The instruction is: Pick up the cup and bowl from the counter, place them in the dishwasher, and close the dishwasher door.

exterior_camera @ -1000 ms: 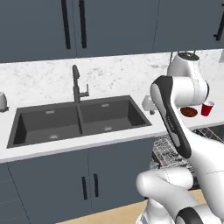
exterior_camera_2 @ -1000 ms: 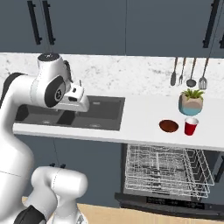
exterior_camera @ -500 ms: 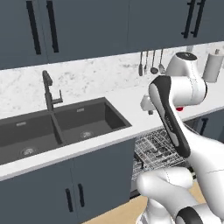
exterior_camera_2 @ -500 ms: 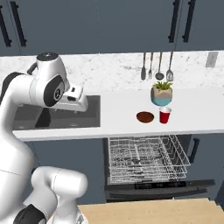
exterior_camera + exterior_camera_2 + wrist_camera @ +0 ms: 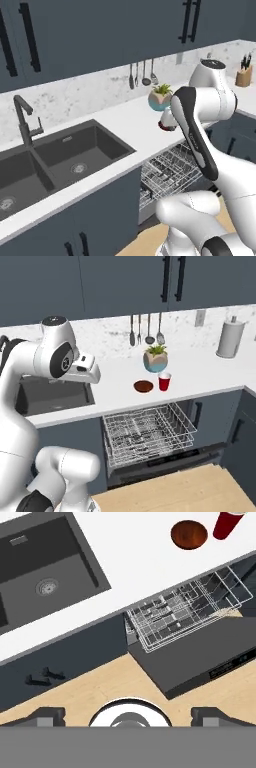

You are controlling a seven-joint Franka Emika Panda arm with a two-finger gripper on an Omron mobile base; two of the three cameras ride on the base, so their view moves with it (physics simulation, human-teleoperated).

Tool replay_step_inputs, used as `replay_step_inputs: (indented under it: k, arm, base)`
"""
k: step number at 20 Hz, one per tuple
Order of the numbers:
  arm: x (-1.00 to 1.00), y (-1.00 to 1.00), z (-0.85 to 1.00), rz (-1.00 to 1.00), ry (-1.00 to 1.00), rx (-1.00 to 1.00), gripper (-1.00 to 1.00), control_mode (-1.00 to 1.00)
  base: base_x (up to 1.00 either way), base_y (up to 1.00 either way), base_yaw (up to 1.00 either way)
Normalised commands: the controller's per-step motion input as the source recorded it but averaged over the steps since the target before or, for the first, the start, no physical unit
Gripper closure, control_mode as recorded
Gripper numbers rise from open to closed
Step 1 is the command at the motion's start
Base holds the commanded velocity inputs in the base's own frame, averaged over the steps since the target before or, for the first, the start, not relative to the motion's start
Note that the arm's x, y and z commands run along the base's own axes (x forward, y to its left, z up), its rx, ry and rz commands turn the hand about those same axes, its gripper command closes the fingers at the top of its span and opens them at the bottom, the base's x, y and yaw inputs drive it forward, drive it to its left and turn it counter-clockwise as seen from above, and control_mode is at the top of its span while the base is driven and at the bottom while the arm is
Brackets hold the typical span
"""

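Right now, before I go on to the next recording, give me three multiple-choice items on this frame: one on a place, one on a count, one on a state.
1. Where does the small bright red cup stand?
A. in the sink
B. on the white marbled counter, right of the dark reddish-brown bowl
C. in the wire rack

2. How many utensils hang on the wall?
A. one
B. four
C. five

3. The dishwasher door is:
A. lowered open, white wire rack pulled out
B. shut
C. missing

Key: B, the cup sits beside the bowl on the worktop; B, four hang above the plant pot; A, the rack juts out over the door.
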Motion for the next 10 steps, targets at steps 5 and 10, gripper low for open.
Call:
replay_step_inputs:
  k: [5,10]
  arm:
    - [0.00,0.00,0.00,0.00,0.00,0.00,-1.00,1.00]
    - [0.00,0.00,0.00,0.00,0.00,0.00,-1.00,1.00]
  base:
    - [0.40,0.62,-0.42]
    - [0.30,0.29,-0.39]
